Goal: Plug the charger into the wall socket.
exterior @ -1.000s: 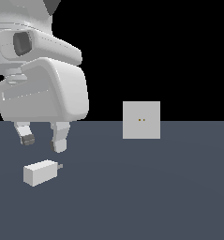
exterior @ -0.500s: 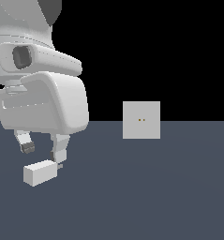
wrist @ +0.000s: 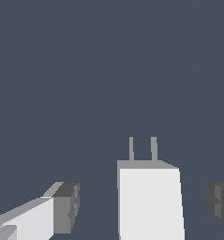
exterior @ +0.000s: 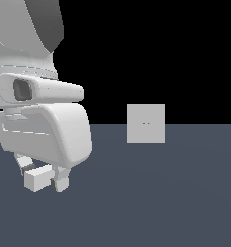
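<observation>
charger [exterior: 37,179] part-hidden btwn gripper [exterior: 43,177] fingers

The charger [exterior: 38,179] is sitting between the gripper's [exterior: 43,177] fingers [exterior: 62,184], which are hiding its prongs in the exterior view. In the wrist view the frame edge is cutting off the block's rear end and most of both fingers. The wall socket's [exterior: 146,123] two holes are showing as two small dots side by side.

Fingers [exterior: 42,176] lower, now astride charger [exterior: 37,179].
</observation>
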`<state>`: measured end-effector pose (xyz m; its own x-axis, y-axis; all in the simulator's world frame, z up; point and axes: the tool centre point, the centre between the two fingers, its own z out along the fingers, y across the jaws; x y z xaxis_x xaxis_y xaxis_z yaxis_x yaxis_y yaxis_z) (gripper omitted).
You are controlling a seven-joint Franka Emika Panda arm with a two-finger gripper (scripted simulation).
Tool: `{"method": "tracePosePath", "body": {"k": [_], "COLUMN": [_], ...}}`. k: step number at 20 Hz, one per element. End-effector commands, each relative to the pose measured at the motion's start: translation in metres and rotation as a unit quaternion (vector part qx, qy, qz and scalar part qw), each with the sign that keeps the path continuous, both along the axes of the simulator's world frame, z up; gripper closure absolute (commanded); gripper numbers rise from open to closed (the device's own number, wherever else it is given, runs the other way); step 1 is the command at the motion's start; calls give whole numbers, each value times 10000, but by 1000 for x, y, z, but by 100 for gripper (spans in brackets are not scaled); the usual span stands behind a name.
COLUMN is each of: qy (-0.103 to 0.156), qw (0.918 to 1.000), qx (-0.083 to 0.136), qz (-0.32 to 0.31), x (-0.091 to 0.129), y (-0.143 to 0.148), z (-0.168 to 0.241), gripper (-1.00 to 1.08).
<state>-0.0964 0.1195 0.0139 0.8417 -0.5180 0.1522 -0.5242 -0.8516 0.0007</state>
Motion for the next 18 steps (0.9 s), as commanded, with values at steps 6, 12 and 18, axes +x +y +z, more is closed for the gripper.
{"method": "tracePosePath", "body": {"k": [6,12,18], "qy": [-6,-6,-9], "qw": [10000,10000,10000], "qx": [2,2,1], "qz": [0,0,76], "x": [1,1,0], "y": [0,0,-6], "z": [-2,-2,1], "gripper": [108,108,108]}}
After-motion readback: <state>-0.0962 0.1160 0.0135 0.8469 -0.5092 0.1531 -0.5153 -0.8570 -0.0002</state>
